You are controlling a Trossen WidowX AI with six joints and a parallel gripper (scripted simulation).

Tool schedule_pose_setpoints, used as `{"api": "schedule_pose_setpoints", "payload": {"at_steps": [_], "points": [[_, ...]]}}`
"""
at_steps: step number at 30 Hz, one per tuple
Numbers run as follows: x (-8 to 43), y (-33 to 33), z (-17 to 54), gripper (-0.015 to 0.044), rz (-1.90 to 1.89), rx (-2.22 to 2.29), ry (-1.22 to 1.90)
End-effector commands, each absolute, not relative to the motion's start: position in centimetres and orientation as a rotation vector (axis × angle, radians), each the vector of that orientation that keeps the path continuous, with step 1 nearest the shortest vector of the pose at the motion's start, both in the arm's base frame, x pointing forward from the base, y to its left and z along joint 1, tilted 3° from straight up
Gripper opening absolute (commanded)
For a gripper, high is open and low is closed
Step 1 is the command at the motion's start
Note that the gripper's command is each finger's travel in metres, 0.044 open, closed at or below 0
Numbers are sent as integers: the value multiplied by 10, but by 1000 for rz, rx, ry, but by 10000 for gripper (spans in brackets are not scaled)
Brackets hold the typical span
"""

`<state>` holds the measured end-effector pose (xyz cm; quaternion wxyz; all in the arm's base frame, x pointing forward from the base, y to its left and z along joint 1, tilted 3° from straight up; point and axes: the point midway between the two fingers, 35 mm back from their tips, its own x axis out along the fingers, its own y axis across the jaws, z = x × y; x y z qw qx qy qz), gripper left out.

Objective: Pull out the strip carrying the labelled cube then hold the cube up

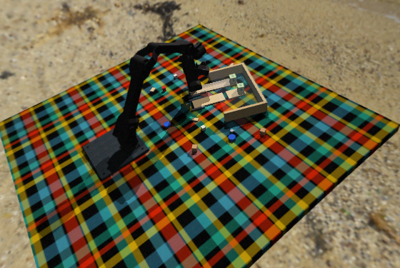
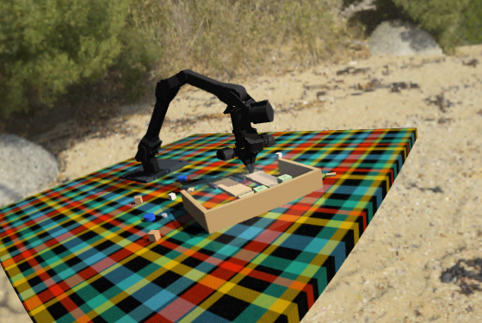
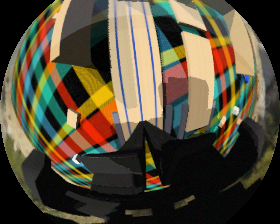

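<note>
A one-piece strip with blue lines (image 1: 214, 86) (image 2: 262, 178) (image 3: 150, 65) lies in the open-fronted wooden frame (image 1: 246, 112) (image 2: 267, 201). A pale green labelled cube (image 1: 233, 78) (image 2: 285, 178) sits at its far end. A plain strip beside it is split by a gap into a near piece (image 1: 208, 100) (image 2: 232, 187) (image 3: 200, 75) and a far piece (image 1: 232, 94) (image 3: 189, 15). Another pale green cube (image 1: 240, 87) (image 2: 260, 189) sits on that far piece. My gripper (image 2: 251, 171) (image 3: 142, 124) is shut and empty, low at the lined strip's near end; whether it touches is unclear.
Blue pieces (image 1: 167, 124) (image 1: 231, 137), tan blocks (image 1: 194, 149) (image 1: 263, 131) and a white block (image 1: 203, 127) lie outside the frame on its open and near sides. A red piece (image 1: 163, 89), a tan block (image 1: 153, 89) and a white block (image 1: 175, 76) lie behind the arm.
</note>
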<state>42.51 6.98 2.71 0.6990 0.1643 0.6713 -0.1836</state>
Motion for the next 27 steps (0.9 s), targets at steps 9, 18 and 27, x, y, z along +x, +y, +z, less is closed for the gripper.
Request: {"api": "schedule_pose_setpoints", "payload": {"at_steps": [9,18,27], "points": [[403,81,21,0,-412,365,1517],[391,87,20,0,-412,365,1518],[380,94,19,0,-412,365,1519]]}}
